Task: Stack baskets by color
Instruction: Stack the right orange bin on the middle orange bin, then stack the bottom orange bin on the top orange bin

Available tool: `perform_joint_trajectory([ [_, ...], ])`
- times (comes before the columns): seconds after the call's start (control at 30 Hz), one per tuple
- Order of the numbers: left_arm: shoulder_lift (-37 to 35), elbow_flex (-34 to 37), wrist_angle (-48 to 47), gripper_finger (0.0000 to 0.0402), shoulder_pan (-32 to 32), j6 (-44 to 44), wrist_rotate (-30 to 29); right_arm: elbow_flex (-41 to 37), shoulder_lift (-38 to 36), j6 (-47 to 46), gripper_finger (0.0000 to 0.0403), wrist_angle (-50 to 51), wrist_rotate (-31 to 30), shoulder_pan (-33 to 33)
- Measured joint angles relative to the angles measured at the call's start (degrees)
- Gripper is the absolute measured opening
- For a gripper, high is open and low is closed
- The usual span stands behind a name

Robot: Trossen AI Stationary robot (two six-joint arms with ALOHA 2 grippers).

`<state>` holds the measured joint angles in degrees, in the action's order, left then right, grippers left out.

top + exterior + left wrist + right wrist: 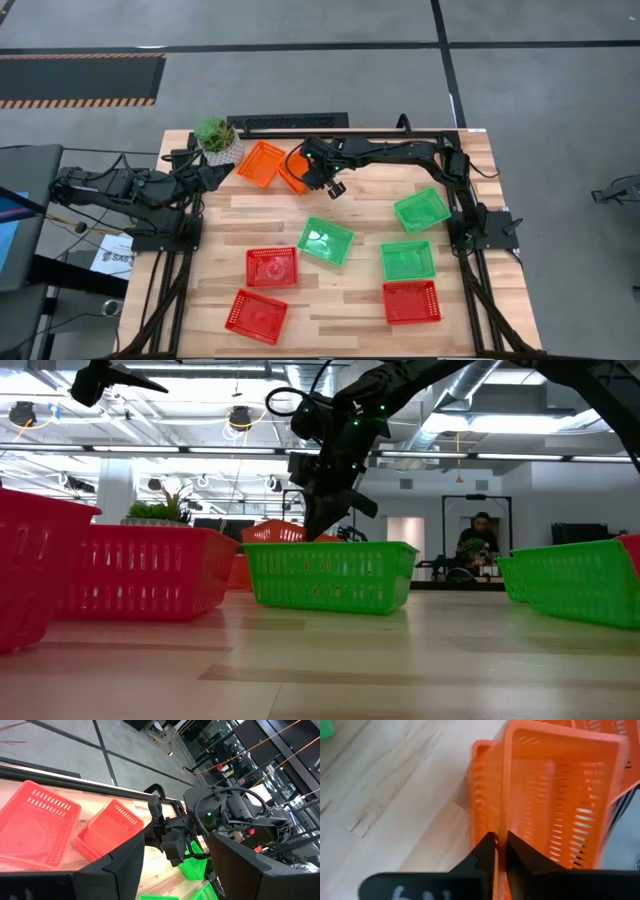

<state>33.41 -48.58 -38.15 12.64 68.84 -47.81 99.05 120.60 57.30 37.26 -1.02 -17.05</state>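
Note:
An orange basket [555, 795] sits tilted inside a second orange basket [479, 790] at the table's far middle. My right gripper [502, 847] reaches down on it, shut on its wall. Another orange basket [262, 163] lies just left of them. Three green baskets [325, 240] [421, 210] [407, 261] and three red baskets [272, 267] [256, 315] [411, 302] lie singly on the near half. My left gripper [207, 176] hangs open at the far left, above the table and touching nothing. My right gripper has the orange basket's side wall at its rim [503, 822], on the end toward the table's right. One finger [520, 852] is inside the basket and one [487, 850] outside. The fingers slant down from above. The basket rests tilted in the orange basket under it.
A green plant in a white pot [217, 138] stands at the far left corner, close to the orange baskets. Bare wood lies between the orange baskets and the nearest green basket. A person [481, 540] sits far behind the table.

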Motion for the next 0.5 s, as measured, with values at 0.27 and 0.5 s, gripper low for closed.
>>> perform_joint_trajectory([
  [0.27,0.0,0.0,0.0,0.021,0.0,0.0,0.0,0.0,1.8,-0.8,0.0099,-0.4,-0.3,0.0],
  [0.5,0.0,0.0,0.0,0.021,0.0,0.0,0.0,0.4,0.7,-3.3,0.0117,1.0,-0.8,0.0],
])
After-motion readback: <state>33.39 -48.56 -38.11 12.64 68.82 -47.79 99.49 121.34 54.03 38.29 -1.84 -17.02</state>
